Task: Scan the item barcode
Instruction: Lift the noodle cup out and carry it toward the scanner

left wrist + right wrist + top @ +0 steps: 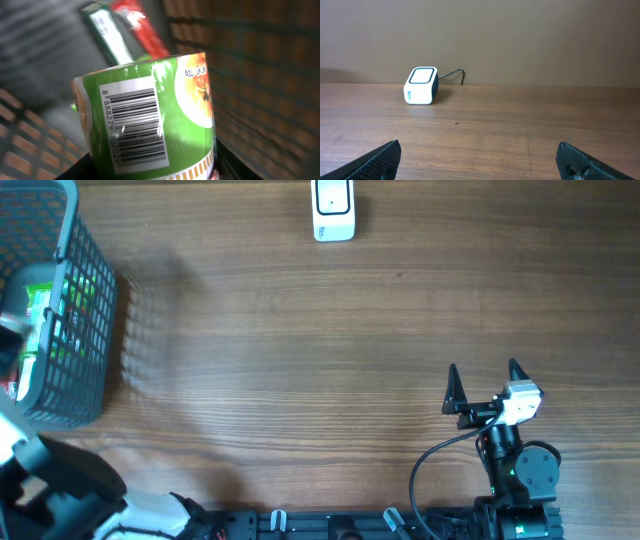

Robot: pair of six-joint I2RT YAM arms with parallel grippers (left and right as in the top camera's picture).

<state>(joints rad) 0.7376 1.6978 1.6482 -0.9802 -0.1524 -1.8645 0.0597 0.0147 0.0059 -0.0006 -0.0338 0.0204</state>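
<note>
A green cylindrical container [165, 115] with a white barcode label [135, 127] fills the left wrist view, inside the basket. My left gripper [150, 174] is shut on its lower end, with a dark finger [70, 172] showing on each side. The barcode faces the wrist camera. In the overhead view the container is out of frame, past the left edge. The white barcode scanner [333, 210] stands at the table's far edge, also seen as the scanner [421, 86] ahead and left of my right gripper [480, 160]. In the overhead view the right gripper [485, 380] rests open and empty at the near right.
The grey mesh basket [90, 310] stands at the table's far left and holds green packets [75, 300]. Behind the container lie a red packet [137, 25] and a green-and-white one [107, 37]. Basket walls [260, 75] close in on the left gripper.
</note>
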